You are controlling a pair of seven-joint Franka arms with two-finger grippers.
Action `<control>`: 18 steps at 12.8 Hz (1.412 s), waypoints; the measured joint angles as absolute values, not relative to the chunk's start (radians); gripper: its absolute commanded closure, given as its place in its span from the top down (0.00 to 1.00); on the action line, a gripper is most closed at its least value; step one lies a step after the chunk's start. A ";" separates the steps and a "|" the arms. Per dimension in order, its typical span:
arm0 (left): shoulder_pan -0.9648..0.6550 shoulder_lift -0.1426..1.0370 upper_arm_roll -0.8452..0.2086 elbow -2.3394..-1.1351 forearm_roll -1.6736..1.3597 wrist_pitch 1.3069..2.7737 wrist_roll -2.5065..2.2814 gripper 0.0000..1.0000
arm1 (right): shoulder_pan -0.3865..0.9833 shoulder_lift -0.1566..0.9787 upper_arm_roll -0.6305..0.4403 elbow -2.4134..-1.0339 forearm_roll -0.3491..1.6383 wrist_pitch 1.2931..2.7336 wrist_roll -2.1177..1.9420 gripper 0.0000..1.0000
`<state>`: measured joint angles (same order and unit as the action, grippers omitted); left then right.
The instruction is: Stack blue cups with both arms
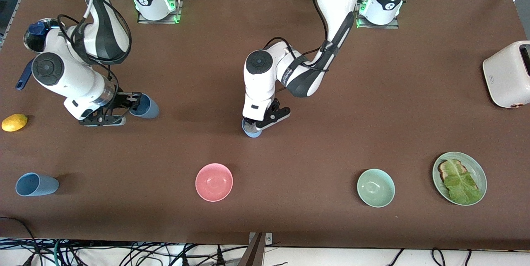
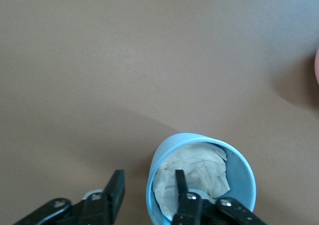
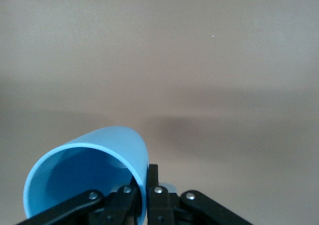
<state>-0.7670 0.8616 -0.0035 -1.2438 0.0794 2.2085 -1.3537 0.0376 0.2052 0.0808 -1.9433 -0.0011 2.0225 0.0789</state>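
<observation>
right gripper (image 1: 131,104) hangs over the table's right-arm end, its fingers (image 3: 130,197) pinched on the wall of a blue cup (image 1: 145,106) carried tilted on its side, the open mouth showing in the right wrist view. a dark blue pot (image 1: 36,36) sits past the arm's elbow, with a lemon (image 1: 14,122) near the table edge. nearer the front camera at that same end, a second blue cup (image 1: 36,184) lies on its side on the brown table (image 1: 372,104).

at mid-table the left gripper (image 1: 257,127) is down on an upright blue cup (image 1: 251,130), one finger (image 2: 180,187) inside the rim and the other outside, spread and not clamping the wall; crumpled white paper (image 2: 197,172) fills the cup.

along the front edge stand a pink bowl (image 1: 214,182), then a mint-green bowl (image 1: 375,187), then a green plate (image 1: 480,172) with toast and lettuce (image 1: 458,181). a white toaster (image 1: 508,74) sits at the left-arm end.
</observation>
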 measured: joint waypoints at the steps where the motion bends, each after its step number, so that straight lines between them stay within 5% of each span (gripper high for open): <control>1: -0.768 0.862 -0.003 -1.237 0.079 2.209 -1.354 1.00 | 0.038 0.201 0.081 -1.905 0.000 1.961 0.079 0.00; 9: -0.768 0.789 -0.003 -1.197 0.079 2.098 -1.347 1.00 | 0.038 0.188 0.082 -1.596 0.036 1.523 0.080 0.00; 18: -0.570 0.626 0.011 -1.189 0.016 1.896 -0.826 1.00 | 0.038 0.175 0.087 -1.574 0.079 1.494 0.130 0.00</control>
